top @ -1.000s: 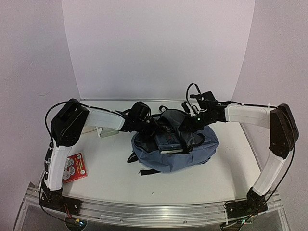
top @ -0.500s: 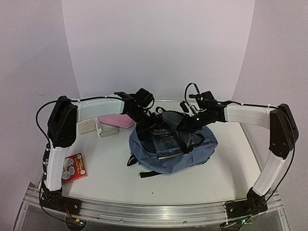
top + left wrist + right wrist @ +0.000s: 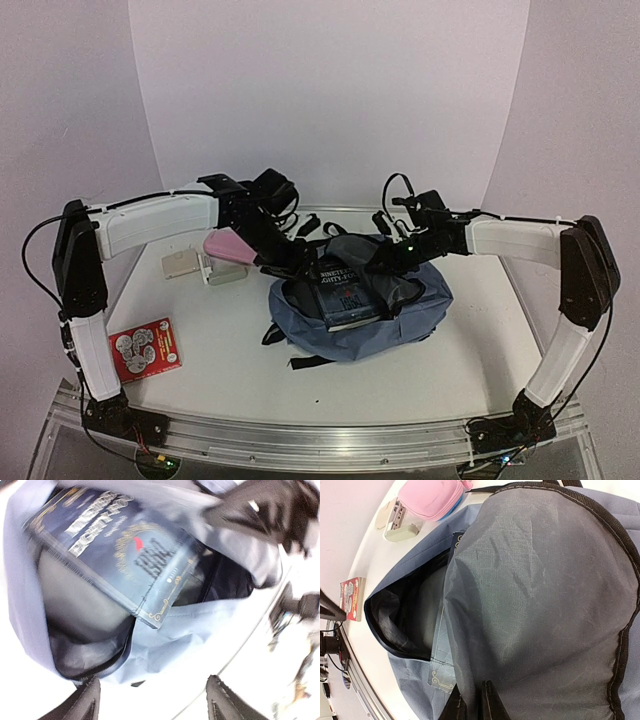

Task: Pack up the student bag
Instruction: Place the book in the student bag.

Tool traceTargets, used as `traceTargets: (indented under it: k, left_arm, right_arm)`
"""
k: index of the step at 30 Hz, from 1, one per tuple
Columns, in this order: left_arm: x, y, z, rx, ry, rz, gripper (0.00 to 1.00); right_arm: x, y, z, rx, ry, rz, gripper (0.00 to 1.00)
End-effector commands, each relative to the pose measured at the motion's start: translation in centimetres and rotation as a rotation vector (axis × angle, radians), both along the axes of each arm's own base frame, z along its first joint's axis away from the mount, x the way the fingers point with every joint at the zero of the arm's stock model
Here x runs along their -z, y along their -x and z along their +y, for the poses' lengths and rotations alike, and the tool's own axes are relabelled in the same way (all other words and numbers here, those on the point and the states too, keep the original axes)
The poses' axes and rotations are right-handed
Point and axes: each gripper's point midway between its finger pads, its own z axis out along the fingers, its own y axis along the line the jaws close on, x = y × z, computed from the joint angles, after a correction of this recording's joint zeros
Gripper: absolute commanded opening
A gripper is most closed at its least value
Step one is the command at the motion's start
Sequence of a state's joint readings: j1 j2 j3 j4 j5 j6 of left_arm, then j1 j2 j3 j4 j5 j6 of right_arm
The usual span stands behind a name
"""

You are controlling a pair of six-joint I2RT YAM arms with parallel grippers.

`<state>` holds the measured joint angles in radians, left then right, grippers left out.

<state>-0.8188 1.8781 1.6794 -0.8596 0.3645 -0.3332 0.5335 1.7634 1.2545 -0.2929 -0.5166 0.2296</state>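
A dark blue book (image 3: 110, 550) with blurred white lettering lay in the open blue-grey student bag (image 3: 350, 335). The left tool (image 3: 155, 700) stood apart; the right tool (image 3: 471, 705) clamped its flap.

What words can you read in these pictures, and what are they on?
"NINETEEN EIGHTY-FOUR", or so it seems: big pale letters on the dark book inside the bag, partly blurred.
Small print lower on the book's cover: too blurred to read.
Print on the red booklet: too small to read.
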Motion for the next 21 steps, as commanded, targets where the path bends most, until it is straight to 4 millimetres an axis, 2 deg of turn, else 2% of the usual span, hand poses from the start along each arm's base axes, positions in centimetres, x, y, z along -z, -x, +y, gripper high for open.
traceTargets:
  k: [1,4,10,16,21]
  left_arm:
    - [1.3,1.0,-1.7,0.332,-0.068,-0.246,0.61]
    - [2.8,1.1,-2.5,0.428,-0.118,-0.254,0.55]
    - [5.4,2.0,-4.1,0.532,-0.127,-0.211,0.57]
    - [9.2,2.8,-3.9,0.579,-0.201,-0.165,0.61]
    - [11.4,3.5,-3.4,0.629,-0.258,-0.137,0.56]
  right_arm:
    - [-0.9,0.0,0.5,-0.013,-0.033,-0.021,0.09]
    - [-1.0,-0.1,0.5,-0.011,-0.036,-0.023,0.09]
    - [-1.2,-0.1,0.5,-0.007,-0.034,-0.025,0.09]
    - [-1.0,-0.1,0.5,-0.006,-0.033,-0.022,0.1]
    - [-0.8,-0.1,0.5,-0.007,-0.03,-0.018,0.1]
